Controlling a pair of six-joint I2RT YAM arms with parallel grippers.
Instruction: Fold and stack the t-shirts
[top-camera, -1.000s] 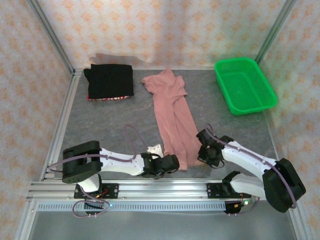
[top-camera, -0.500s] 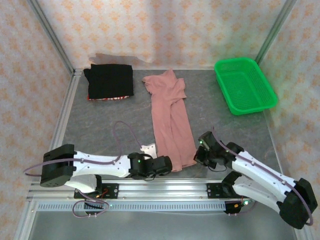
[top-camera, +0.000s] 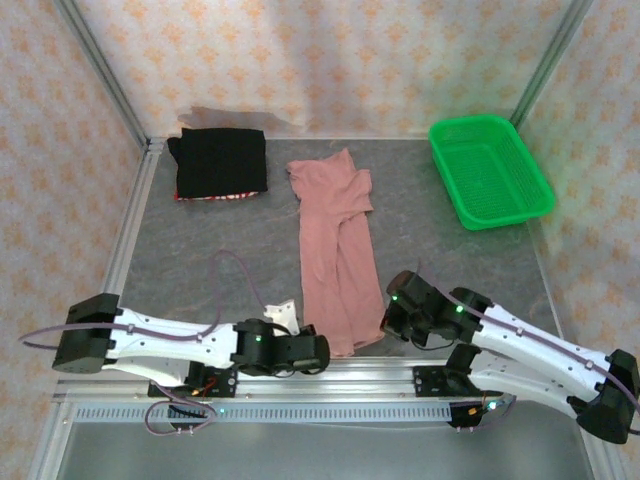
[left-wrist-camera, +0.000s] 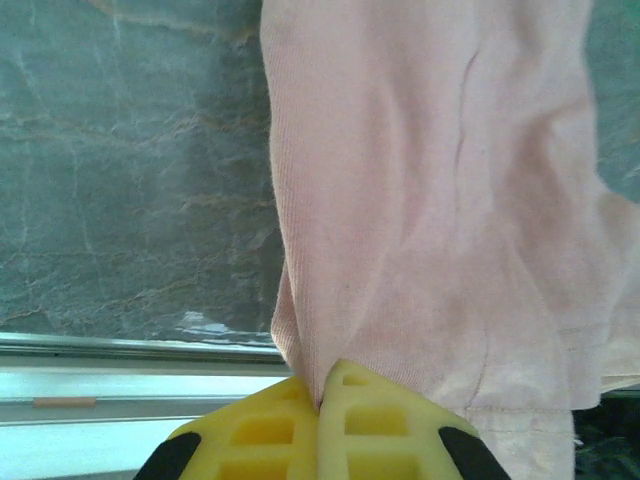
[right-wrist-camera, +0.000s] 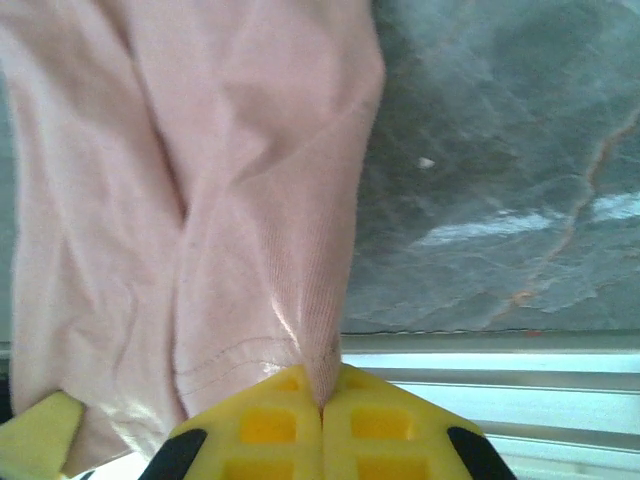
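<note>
The pink shirt (top-camera: 335, 250) lies on the grey worktop (top-camera: 200, 250) as a long narrow strip. It runs from the middle of the far side down to the near edge, with the sleeves and collar end farthest from the arms. Its surface is creased lengthwise. The hem end reaches the metal rail at the near edge.

Both arms stretch low along that edge and meet the strip from either side. The left hand (top-camera: 318, 350) is at the near left corner of the shirt. In the left wrist view its yellow fingers (left-wrist-camera: 375, 415) are pressed together, with a ridge of pink cloth caught between them. The right hand (top-camera: 392, 318) is at the near right corner. In the right wrist view its yellow fingers (right-wrist-camera: 270, 420) are also pressed tight, pinching a fold of the same shirt just above the stitched hem.

The black shirt (top-camera: 220, 160) sits folded in a neat square at the far left corner of the worktop, well apart from the pink one. A thin red strip shows along its near side. A green basket (top-camera: 490, 170) stands at the far right corner.
</note>
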